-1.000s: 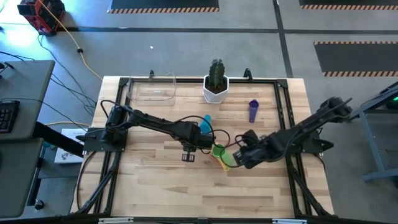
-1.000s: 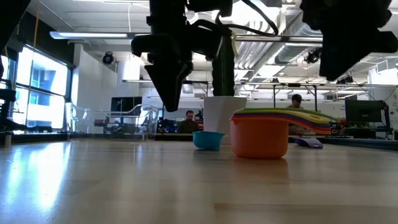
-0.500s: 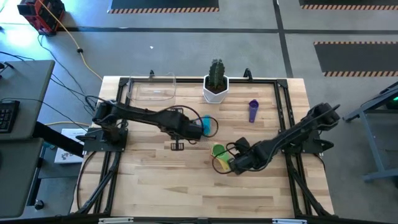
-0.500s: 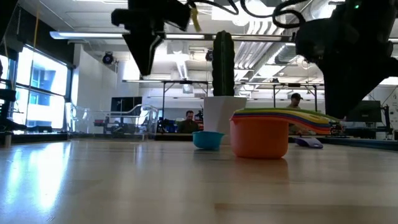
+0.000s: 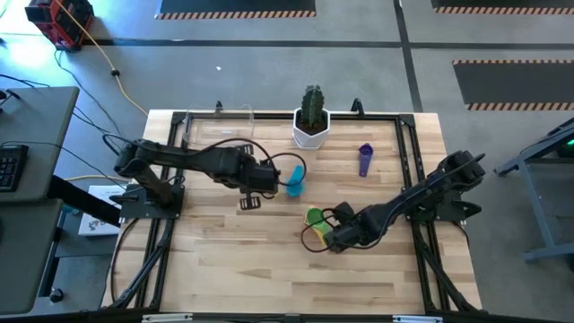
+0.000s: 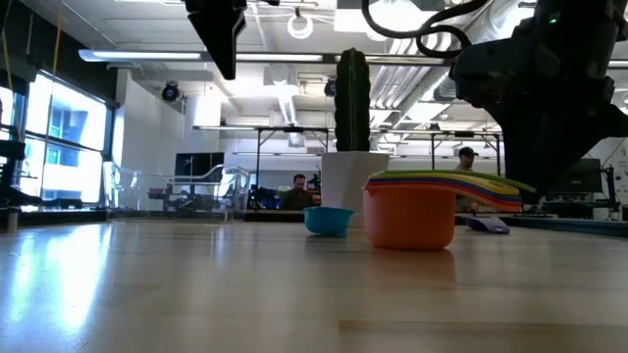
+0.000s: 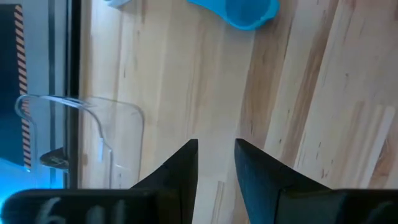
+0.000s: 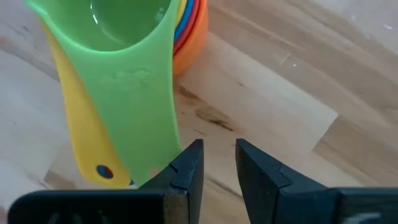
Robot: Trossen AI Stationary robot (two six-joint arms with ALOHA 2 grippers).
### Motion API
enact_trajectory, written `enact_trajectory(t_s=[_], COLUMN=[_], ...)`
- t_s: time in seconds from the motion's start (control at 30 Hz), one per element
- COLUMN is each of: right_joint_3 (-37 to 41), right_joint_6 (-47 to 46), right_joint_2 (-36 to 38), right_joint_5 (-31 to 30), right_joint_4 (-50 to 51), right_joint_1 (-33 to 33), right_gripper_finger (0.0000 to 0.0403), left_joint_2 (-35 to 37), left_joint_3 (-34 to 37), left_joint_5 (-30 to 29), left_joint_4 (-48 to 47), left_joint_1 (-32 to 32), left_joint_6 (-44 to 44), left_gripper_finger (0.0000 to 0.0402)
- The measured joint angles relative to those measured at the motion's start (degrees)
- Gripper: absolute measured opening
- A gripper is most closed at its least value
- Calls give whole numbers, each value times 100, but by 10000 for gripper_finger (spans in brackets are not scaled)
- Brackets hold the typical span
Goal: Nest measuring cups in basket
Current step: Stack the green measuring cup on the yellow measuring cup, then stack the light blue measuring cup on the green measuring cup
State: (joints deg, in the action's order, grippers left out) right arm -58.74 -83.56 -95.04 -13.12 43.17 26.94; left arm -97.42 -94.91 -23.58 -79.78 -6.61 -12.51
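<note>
Mid-worktop (image 5: 224,269): a nested stack of measuring cups (image 6: 412,206) — orange at the bottom, green on top, yellow handle showing beneath the green one. Stacked here, not yet in the basket (image 5: 220,130), which sits at the far left corner, apparently with nothing in it.

Right hand (image 8: 214,163) hovers just beside the stack's handles, fingers a narrow gap apart, gripping nothing. My guess: lined up on the handles because they are the easiest part to pinch.

Left hand (image 7: 214,163) hangs above the boards between basket and light blue cup (image 5: 295,186), fingers likewise only slightly parted, with nothing between them.

Two cups lie loose: the light blue one near the cactus pot (image 5: 311,128), the purple cup (image 5: 364,160) further right. Likely both must join the stack before the set goes to the basket.
</note>
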Motion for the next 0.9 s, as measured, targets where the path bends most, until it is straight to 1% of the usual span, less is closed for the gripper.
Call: enact_trajectory(t_s=[0.2, 0.43, 0.57, 0.77, 0.9], right_joint_3=[0, 0, -1, -1, 0], right_joint_6=[129, 194, 387, 438, 361], right_joint_2=[0, 0, 0, 81, 371], right_joint_5=[321, 427, 503, 509, 483], right_joint_4=[-322, -488, -625, -432, -140], right_joint_1=[0, 0, 0, -16, -65], right_gripper_finger=[83, 83, 83, 83, 83], left_joint_2=[-1, -17, -17, -17, -17], left_joint_3=[0, 0, 0, 0, 0], left_joint_5=[-28, -26, -26, -26, -94], left_joint_4=[-14, -16, -83, -324, -538], left_joint_1=[0, 0, 0, 0, 0], left_joint_6=[15, 17, 22, 17, 0], left_gripper_finger=[97, 97, 97, 97, 97])
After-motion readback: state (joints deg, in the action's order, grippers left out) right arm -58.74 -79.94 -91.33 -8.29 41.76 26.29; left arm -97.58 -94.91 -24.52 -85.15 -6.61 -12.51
